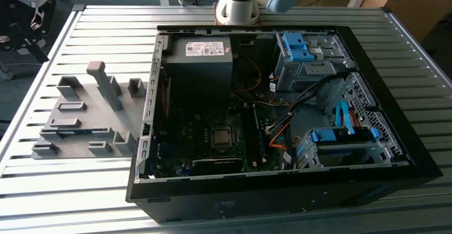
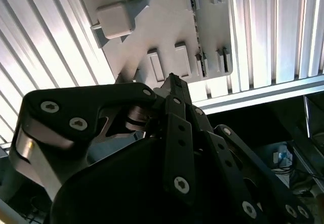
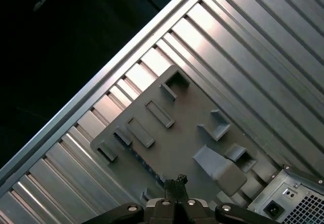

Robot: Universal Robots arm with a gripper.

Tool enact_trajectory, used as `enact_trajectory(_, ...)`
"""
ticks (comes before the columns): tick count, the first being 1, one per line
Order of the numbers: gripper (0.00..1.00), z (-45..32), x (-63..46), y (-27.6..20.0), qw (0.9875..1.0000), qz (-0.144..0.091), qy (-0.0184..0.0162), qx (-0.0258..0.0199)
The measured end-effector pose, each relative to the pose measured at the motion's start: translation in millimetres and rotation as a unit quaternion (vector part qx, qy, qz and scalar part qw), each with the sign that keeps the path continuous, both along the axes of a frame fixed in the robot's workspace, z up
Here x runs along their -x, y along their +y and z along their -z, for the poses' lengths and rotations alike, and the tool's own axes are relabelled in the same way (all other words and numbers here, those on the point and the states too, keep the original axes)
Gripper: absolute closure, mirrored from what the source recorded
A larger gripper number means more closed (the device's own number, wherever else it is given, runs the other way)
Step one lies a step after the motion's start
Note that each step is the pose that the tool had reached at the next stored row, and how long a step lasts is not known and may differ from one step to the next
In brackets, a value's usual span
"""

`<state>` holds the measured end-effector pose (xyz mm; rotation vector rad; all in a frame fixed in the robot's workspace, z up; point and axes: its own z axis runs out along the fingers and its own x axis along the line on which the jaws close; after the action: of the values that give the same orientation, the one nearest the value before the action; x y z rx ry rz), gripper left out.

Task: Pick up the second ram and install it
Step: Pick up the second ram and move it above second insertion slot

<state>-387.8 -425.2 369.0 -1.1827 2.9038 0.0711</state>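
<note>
Gripper [image 2: 172, 78] fingers closed, over the grey tray [image 3: 182, 127]. Second ram [image 1: 76, 133] sits edge-on in a tray slot. Open PC case [image 1: 282, 197] just beside tray.

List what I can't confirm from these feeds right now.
- Second ram: exterior view, likely the thin bluish strip in the grey tray; too small to confirm.
- Memory slots: exterior view, too dark and small inside the computer case.
- Tray's nearest corner: both wrist views, hidden behind the gripper.
</note>
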Motion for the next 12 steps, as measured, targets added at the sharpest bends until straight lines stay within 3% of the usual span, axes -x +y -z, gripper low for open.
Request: enact_trajectory(12, 0.89, 0.0, 0.4, -0.3, 0.9982, -0.060, 0.0000, 0.0000)
